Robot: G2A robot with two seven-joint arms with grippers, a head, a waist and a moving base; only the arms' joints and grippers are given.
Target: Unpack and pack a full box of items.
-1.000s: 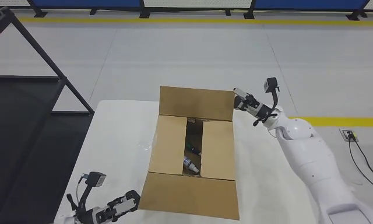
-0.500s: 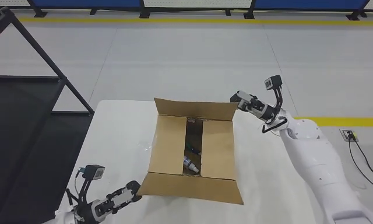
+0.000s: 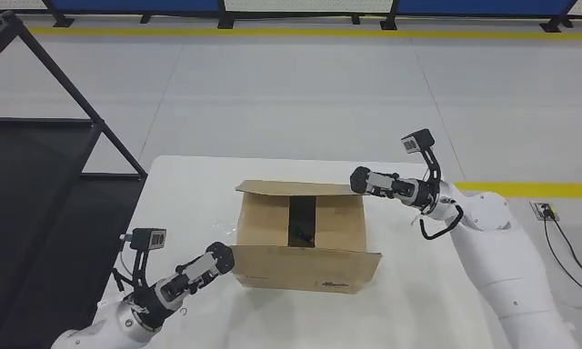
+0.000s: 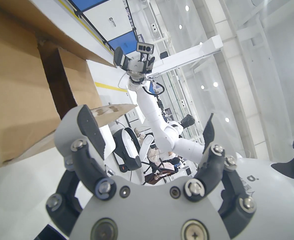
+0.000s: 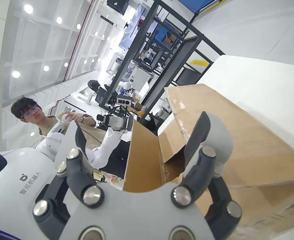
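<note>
On a white table (image 3: 182, 194), a cardboard box (image 3: 305, 226) sits just beside the spread-fingered left gripper (image 3: 216, 256). One box flap edge lies between the right gripper's (image 3: 359, 179) spread fingers.

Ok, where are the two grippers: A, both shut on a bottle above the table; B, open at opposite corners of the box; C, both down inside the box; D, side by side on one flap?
B: the left gripper is open at the near left corner of the box, and the right gripper is open at its far right corner.
</note>
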